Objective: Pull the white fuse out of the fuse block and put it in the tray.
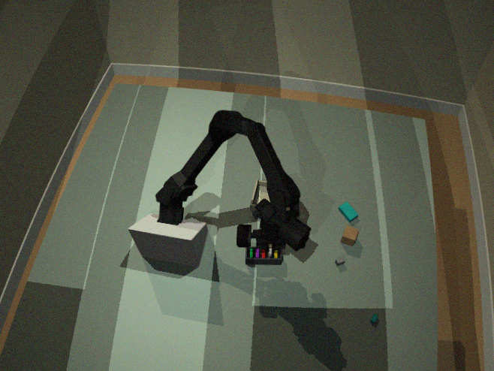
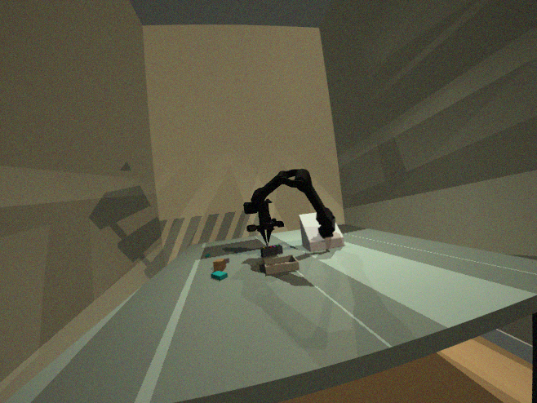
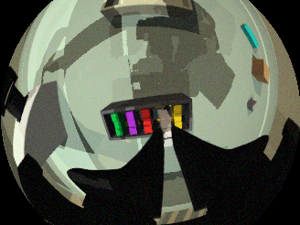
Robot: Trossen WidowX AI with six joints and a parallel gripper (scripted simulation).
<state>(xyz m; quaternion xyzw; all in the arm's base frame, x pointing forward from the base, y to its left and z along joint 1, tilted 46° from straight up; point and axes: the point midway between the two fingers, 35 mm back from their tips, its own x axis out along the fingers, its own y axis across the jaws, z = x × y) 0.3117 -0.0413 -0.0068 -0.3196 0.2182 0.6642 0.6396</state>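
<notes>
My gripper point(image 2: 267, 243) point(image 3: 166, 131) is shut on the white fuse point(image 1: 270, 250) point(image 3: 167, 138), just above the fuse block point(image 1: 263, 261) point(image 2: 272, 253) point(image 3: 147, 101). The white fuse is upright and stands higher than its neighbours, between the red fuse point(image 1: 263, 254) point(image 3: 146, 121) and the yellow fuse point(image 1: 275, 254) point(image 3: 177, 117). Whether its lower end is clear of the slot I cannot tell. The green fuse point(image 1: 251, 252) point(image 3: 117, 124) and purple fuse point(image 1: 257, 253) point(image 3: 132, 123) sit in the block. The beige tray point(image 1: 254, 196) point(image 2: 281, 268) is partly hidden by the arm in the top view.
A teal block point(image 1: 348, 211) point(image 2: 219, 275) point(image 3: 250, 36), an orange-brown block point(image 1: 350, 235) point(image 2: 219, 264) point(image 3: 261, 69) and a small grey piece point(image 1: 339, 261) point(image 3: 251, 104) lie to one side. A small teal piece point(image 1: 374, 318) lies farther off. The arm's base stands on a white-topped pedestal point(image 1: 167, 250).
</notes>
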